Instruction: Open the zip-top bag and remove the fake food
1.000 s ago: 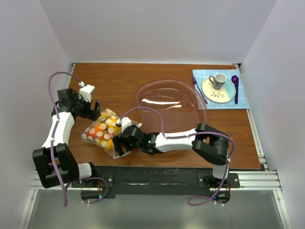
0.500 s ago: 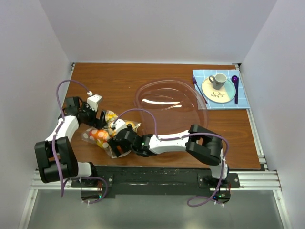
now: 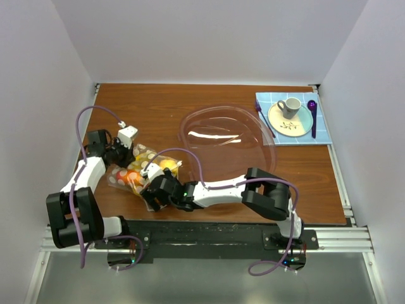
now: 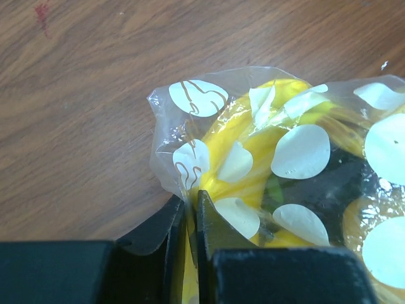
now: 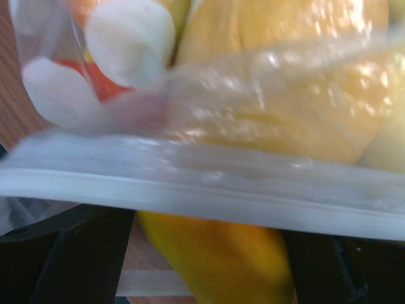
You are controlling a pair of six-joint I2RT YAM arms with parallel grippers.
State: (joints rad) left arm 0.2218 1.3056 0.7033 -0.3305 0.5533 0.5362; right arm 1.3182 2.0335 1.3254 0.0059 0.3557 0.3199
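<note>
Plastic film dotted with white marks the zip-top bag (image 3: 136,172), which lies on the bench (image 3: 158,107) at its near left, not far from the pink-tinted bowl (image 3: 190,120). The fake food (image 4: 223,136) is inside it, as yellow and orange pieces. At the bag's far corner the left tool (image 4: 191,201) is pinched narrow on a fold of film. At the near edge sits the right tool (image 3: 154,190). Its dark fingers (image 5: 82,253) stand wide apart, with the zip strip (image 5: 190,183) crossing in front of them.
</note>
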